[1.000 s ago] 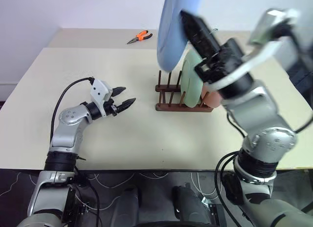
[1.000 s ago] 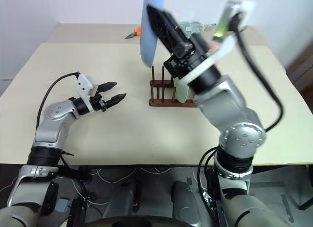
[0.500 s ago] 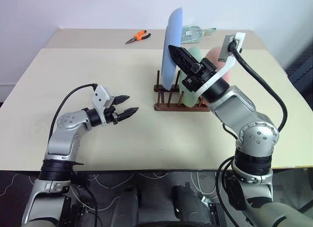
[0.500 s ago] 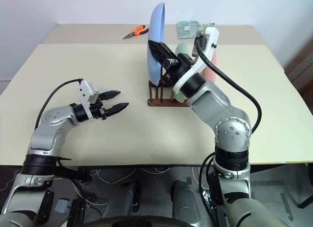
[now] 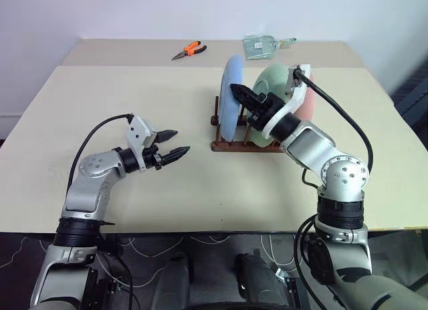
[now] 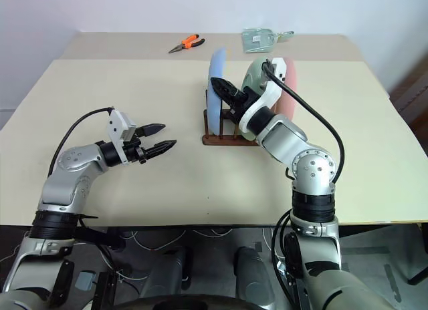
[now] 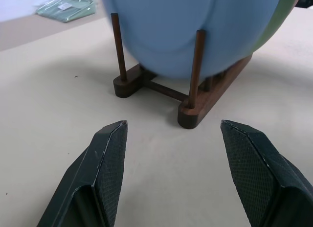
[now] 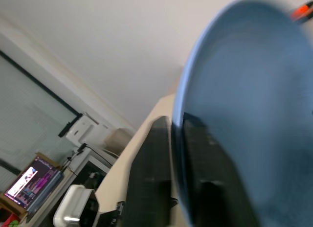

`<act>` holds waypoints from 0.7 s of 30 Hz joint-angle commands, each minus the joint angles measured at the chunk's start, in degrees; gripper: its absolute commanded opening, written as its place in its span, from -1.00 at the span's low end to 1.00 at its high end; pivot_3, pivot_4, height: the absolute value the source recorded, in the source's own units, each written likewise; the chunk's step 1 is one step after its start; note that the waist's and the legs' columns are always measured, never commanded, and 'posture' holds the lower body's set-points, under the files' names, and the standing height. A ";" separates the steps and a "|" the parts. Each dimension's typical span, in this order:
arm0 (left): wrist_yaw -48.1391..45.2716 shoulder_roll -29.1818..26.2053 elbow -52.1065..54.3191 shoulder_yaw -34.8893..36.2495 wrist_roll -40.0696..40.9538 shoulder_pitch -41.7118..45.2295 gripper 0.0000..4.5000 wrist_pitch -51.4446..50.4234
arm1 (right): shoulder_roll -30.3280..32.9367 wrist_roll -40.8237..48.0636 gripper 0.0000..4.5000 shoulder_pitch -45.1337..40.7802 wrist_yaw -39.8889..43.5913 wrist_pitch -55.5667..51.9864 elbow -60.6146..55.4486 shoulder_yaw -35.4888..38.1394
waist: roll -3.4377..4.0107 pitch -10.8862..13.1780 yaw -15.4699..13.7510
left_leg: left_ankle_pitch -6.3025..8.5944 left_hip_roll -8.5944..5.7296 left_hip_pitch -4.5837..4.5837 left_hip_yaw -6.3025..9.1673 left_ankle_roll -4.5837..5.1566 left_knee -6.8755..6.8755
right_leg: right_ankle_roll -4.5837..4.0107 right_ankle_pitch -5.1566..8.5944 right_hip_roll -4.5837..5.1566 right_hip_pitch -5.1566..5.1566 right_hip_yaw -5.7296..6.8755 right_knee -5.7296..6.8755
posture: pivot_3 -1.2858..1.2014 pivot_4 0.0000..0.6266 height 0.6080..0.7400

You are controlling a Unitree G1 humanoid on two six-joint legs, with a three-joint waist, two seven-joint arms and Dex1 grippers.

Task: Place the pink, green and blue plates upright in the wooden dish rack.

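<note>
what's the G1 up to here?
Loading plates into the wooden dish rack. The right claw has the blue plate by its rim, fingers on either side, with the plate standing upright between the pegs. The green plate and pink plate already stand in the rack behind it. The left claw hangs open over the table, holding nothing.

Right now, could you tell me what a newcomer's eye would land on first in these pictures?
Probably the blue plate, standing on edge in the wooden dish rack at mid-table, with the right gripper at its rim. Behind it the green plate and pink plate stand upright too. The left gripper hangs open over the table beside the rack, and orange pliers lie at the far edge.
</note>
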State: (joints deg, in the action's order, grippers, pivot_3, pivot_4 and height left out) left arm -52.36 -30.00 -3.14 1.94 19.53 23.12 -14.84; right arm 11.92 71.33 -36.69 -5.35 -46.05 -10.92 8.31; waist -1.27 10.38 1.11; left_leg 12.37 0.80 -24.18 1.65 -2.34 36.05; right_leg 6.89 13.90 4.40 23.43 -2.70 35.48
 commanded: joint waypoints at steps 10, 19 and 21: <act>-0.22 -0.20 2.09 0.90 1.06 -0.97 0.39 0.48 | 14.28 -16.36 0.29 -7.21 13.86 1.58 -15.82 -3.94 | 0.02 0.02 -0.22 | 0.00 0.00 -0.08 0.00 0.00 0.01 | -0.01 0.01 0.00 0.06 0.00 -0.04 | 0.03 -0.52 0.88; -2.90 0.39 3.26 -0.90 2.39 0.07 0.39 -0.74 | 35.45 -21.83 -0.72 2.47 22.42 -2.30 -26.71 3.00 | 0.00 0.00 -0.81 | 0.00 -0.01 -0.16 0.00 0.00 0.02 | -0.09 0.05 0.07 0.02 0.02 -0.28 | 0.03 -0.52 0.88; -4.76 0.61 4.57 -2.28 3.38 0.66 0.39 -1.77 | 40.96 -23.55 -0.99 8.64 24.87 -2.90 -29.63 4.96 | -0.01 0.00 -0.58 | 0.02 -0.02 -0.20 -0.01 0.03 0.01 | -0.09 0.06 0.12 0.03 0.03 -0.33 | 0.03 -0.52 0.88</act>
State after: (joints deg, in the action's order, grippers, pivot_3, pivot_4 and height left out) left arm -55.46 -29.50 -1.91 0.52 21.14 22.78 -16.20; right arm 50.65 49.40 -29.57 17.38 -48.62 -36.72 10.50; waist -1.28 10.39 0.52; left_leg 12.39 0.77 -24.39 1.61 -2.31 36.06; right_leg 6.81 13.96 4.55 23.46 -2.68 35.13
